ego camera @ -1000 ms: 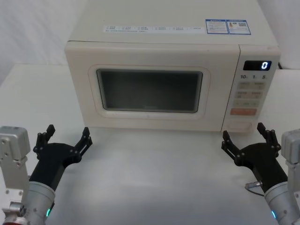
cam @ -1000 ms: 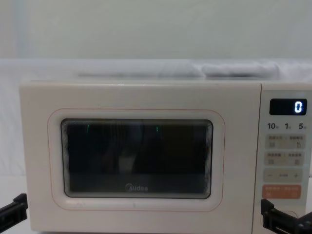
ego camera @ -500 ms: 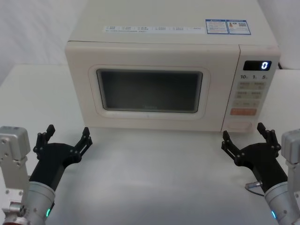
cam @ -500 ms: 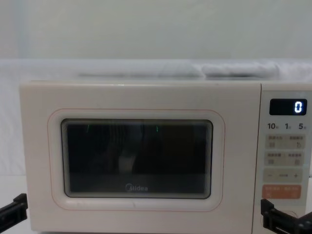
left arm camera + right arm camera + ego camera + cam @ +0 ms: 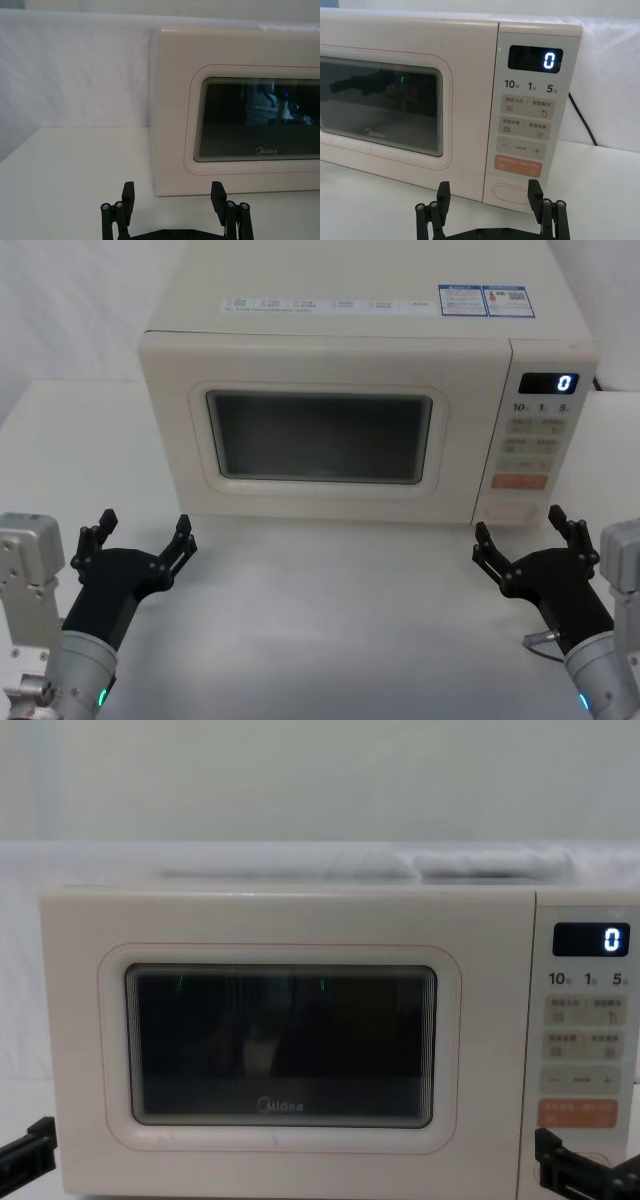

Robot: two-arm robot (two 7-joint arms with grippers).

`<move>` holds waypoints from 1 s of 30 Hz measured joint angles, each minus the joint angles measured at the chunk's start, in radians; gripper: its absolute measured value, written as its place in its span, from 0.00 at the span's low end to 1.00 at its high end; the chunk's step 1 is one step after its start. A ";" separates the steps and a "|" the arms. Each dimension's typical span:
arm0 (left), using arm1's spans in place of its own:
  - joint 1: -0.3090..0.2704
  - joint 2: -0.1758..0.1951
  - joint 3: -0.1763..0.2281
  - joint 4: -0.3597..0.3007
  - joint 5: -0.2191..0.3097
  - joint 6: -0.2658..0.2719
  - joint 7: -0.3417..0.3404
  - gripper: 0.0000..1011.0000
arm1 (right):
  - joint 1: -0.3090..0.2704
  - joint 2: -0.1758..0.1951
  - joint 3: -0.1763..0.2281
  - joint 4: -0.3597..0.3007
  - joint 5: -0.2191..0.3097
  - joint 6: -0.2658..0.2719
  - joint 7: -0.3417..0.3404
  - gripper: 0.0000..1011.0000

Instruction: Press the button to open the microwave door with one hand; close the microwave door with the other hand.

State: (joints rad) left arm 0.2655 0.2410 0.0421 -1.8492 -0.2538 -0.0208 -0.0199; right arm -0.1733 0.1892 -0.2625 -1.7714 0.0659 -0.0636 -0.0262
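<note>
The cream microwave stands at the back of the table with the microwave door [image 5: 320, 435] shut; its dark window [image 5: 280, 1040] carries the Midea logo. The button [image 5: 512, 193] is the large oblong key at the bottom of the control panel [image 5: 535, 445], under the orange key. My right gripper [image 5: 518, 530] hovers open just in front of the button [image 5: 512, 511], a short gap away. My left gripper [image 5: 143, 530] is open in front of the door's left lower corner, touching nothing. The left wrist view shows the left gripper [image 5: 172, 192] before the door [image 5: 250, 120].
The microwave's display [image 5: 535, 60] reads 0. A black power cord [image 5: 582, 120] runs down behind the microwave on its right side. The white table [image 5: 330, 620] lies bare between the two arms. A white wall stands behind.
</note>
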 joint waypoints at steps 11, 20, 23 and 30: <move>0.000 0.000 0.000 0.000 0.000 0.000 0.000 0.99 | 0.000 0.000 0.000 0.000 0.000 0.000 0.000 0.83; 0.000 0.000 0.000 0.000 0.000 0.000 0.000 0.99 | 0.000 0.000 0.000 0.000 0.000 0.000 0.000 0.56; 0.000 0.000 0.000 0.000 0.000 0.000 0.000 0.99 | 0.000 0.000 0.000 0.000 0.000 0.000 0.000 0.48; 0.000 0.000 0.000 0.000 0.000 0.000 0.000 0.99 | 0.000 0.000 0.000 0.000 0.000 0.000 0.000 0.24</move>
State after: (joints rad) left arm 0.2655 0.2410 0.0421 -1.8492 -0.2538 -0.0208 -0.0198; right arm -0.1733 0.1893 -0.2626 -1.7714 0.0658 -0.0636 -0.0262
